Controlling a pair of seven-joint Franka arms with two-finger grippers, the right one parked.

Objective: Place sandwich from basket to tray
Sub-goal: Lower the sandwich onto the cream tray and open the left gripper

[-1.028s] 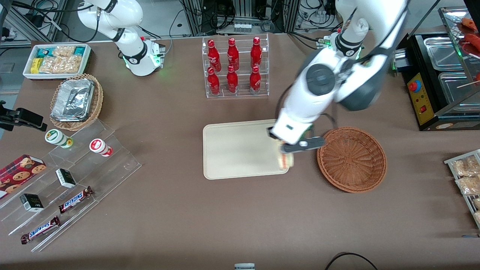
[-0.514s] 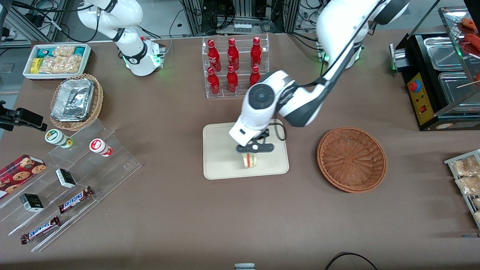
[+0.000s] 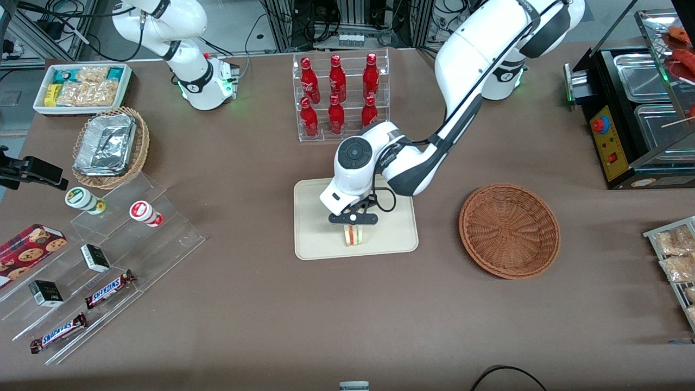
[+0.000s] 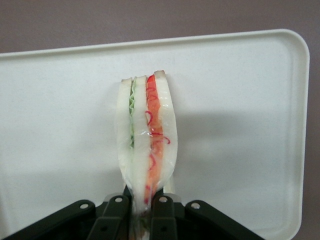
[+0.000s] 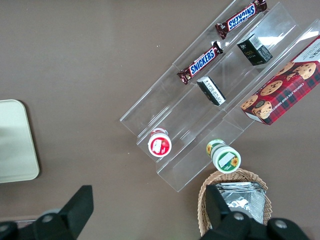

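My gripper (image 3: 353, 225) (image 4: 143, 200) is shut on the sandwich (image 3: 353, 234) (image 4: 145, 135), a clear-wrapped wedge of white bread with red and green filling. It holds the wedge upright over the cream tray (image 3: 315, 217) (image 4: 240, 100), near the tray's edge closest to the front camera. Whether the sandwich touches the tray I cannot tell. The reddish-brown wicker basket (image 3: 509, 230) sits beside the tray toward the working arm's end, with nothing in it.
A clear rack of red bottles (image 3: 340, 98) stands farther from the front camera than the tray. Toward the parked arm's end are a tan basket with foil trays (image 3: 108, 145), a white bin of snacks (image 3: 82, 87) and acrylic steps with candy bars (image 3: 98, 255).
My gripper carried the sandwich from the tray's basket-side edge to over the tray's middle, then lowered it a long way. The grip stayed shut.
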